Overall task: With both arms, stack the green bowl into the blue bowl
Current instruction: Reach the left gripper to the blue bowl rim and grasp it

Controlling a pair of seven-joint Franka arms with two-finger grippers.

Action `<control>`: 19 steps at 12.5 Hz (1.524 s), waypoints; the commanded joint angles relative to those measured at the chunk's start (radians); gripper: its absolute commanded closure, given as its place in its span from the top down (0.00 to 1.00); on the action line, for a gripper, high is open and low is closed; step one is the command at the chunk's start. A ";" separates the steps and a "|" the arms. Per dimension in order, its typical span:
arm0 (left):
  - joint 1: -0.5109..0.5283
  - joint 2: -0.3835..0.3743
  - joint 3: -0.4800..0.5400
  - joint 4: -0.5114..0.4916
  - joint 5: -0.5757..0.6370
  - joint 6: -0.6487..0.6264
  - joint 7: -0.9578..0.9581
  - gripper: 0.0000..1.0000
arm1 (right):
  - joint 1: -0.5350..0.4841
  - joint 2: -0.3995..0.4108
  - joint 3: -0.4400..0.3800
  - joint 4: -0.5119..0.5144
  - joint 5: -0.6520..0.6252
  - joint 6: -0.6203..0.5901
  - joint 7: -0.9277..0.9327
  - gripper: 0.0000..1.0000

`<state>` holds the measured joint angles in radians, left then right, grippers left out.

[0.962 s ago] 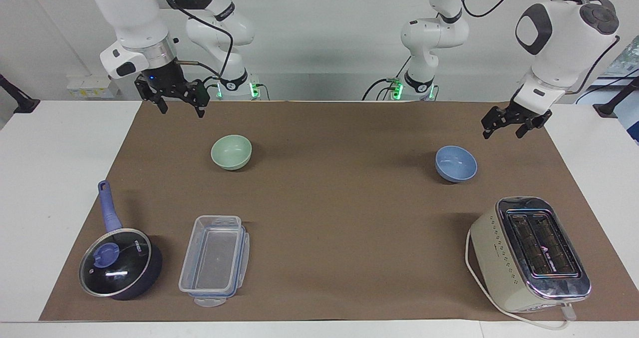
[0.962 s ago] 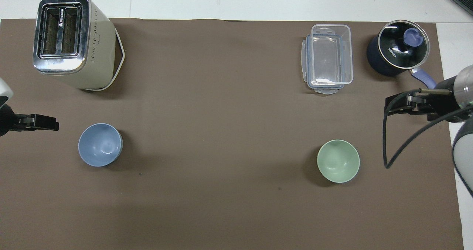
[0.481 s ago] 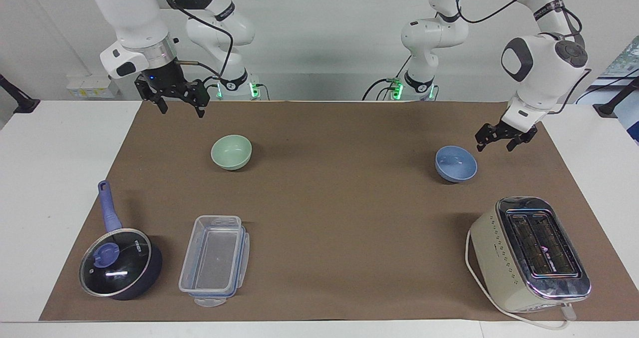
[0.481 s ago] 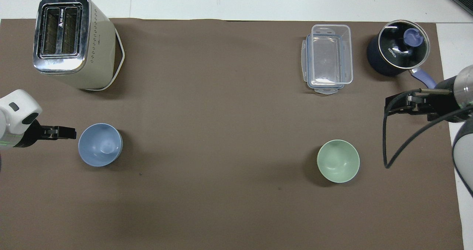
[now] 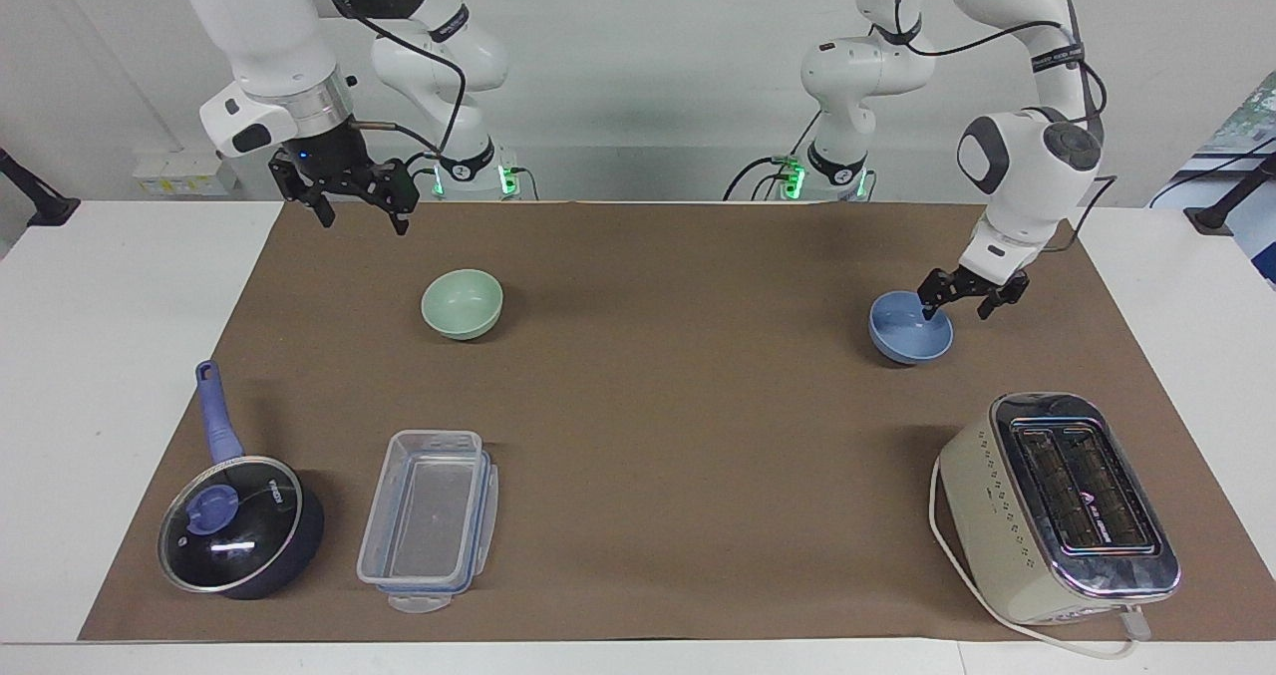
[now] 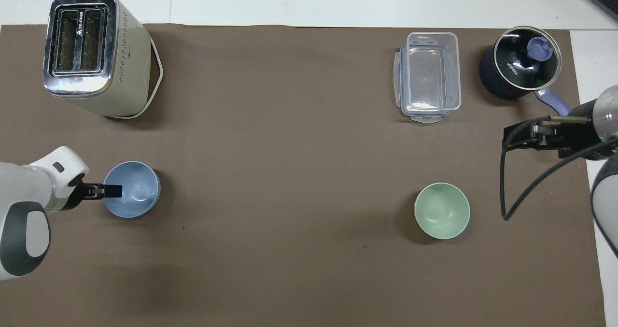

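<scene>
The blue bowl [image 5: 905,341] stands on the brown mat toward the left arm's end of the table; it also shows in the overhead view [image 6: 140,197]. My left gripper [image 5: 959,308] is open and above the bowl's rim, still coming down; in the overhead view the left gripper [image 6: 116,190] reaches over the rim. The green bowl [image 5: 462,303] stands upright toward the right arm's end and shows in the overhead view [image 6: 442,210] too. My right gripper [image 5: 364,211] is open and empty, raised above the mat's edge, apart from the green bowl; it also shows from overhead [image 6: 508,136].
A cream toaster [image 5: 1062,506] stands farther from the robots than the blue bowl. A clear plastic container [image 5: 429,518] and a dark blue lidded pan [image 5: 239,525] stand farther from the robots than the green bowl. The brown mat [image 5: 678,406] covers the table.
My left gripper has come down and in from the mat's edge to above the blue bowl's rim. The right arm and both bowls have not moved.
</scene>
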<state>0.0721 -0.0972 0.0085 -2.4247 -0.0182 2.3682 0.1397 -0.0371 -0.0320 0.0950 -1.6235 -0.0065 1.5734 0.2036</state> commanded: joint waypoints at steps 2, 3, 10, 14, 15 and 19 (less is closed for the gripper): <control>-0.003 0.010 0.002 -0.036 0.020 0.057 -0.006 1.00 | -0.012 -0.005 0.002 -0.007 0.022 0.010 -0.018 1.00; -0.003 0.014 0.002 -0.045 0.020 0.063 -0.008 0.96 | -0.012 -0.005 0.002 -0.007 0.022 0.010 -0.018 1.00; 0.015 0.043 0.002 -0.021 0.020 0.057 -0.005 0.00 | -0.012 -0.005 0.002 -0.007 0.022 0.011 -0.018 1.00; 0.032 0.041 0.002 0.062 0.020 -0.042 0.009 0.00 | -0.012 -0.005 0.002 -0.007 0.022 0.011 -0.018 1.00; 0.032 0.036 0.002 0.102 0.020 -0.100 0.009 0.00 | -0.012 -0.006 0.002 -0.009 0.022 0.011 -0.018 1.00; 0.031 0.010 0.002 0.266 0.020 -0.327 -0.006 0.00 | -0.014 -0.006 0.002 -0.009 0.022 0.011 -0.020 1.00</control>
<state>0.0885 -0.0741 0.0179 -2.2347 -0.0183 2.1503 0.1396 -0.0371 -0.0320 0.0950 -1.6235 -0.0065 1.5734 0.2036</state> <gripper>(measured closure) 0.947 0.000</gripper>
